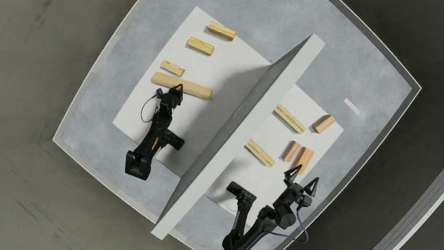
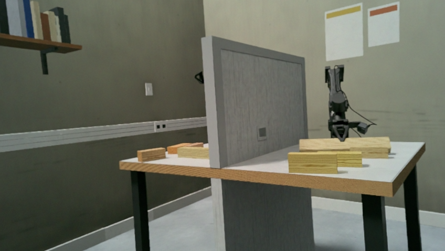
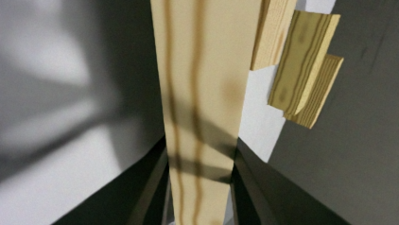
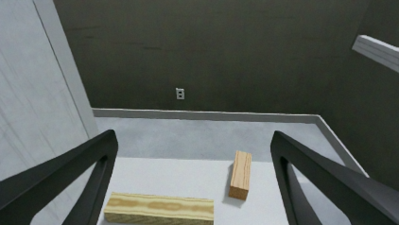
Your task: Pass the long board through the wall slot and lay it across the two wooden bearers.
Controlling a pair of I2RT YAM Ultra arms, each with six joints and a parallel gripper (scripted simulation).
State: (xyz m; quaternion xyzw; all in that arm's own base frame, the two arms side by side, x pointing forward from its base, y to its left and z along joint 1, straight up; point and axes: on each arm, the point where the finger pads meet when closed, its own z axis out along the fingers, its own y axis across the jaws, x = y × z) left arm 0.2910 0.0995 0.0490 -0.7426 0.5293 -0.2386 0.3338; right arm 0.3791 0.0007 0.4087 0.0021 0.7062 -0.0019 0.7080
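The long pale board (image 1: 183, 85) lies on the near side of the grey panel wall (image 1: 245, 124). My left gripper (image 1: 177, 88) is shut on it near its middle, and the left wrist view shows the board (image 3: 200, 95) between both fingers. I cannot tell whether it rests on the table or hangs just above it (image 2: 344, 144). The two yellow bearers (image 1: 289, 118) (image 1: 259, 152) lie flat beyond the wall. My right gripper (image 1: 300, 178) (image 4: 194, 138) is open and empty above that side. A small slot (image 2: 262, 132) shows low in the wall.
Three offcuts (image 1: 171, 68) (image 1: 200, 45) (image 1: 221, 30) lie beside the board on the left arm's side. Three reddish offcuts (image 1: 323, 123) (image 1: 291, 151) (image 1: 303, 159) lie near the bearers. The right wrist view shows one bearer (image 4: 158, 208) and one offcut (image 4: 240, 174).
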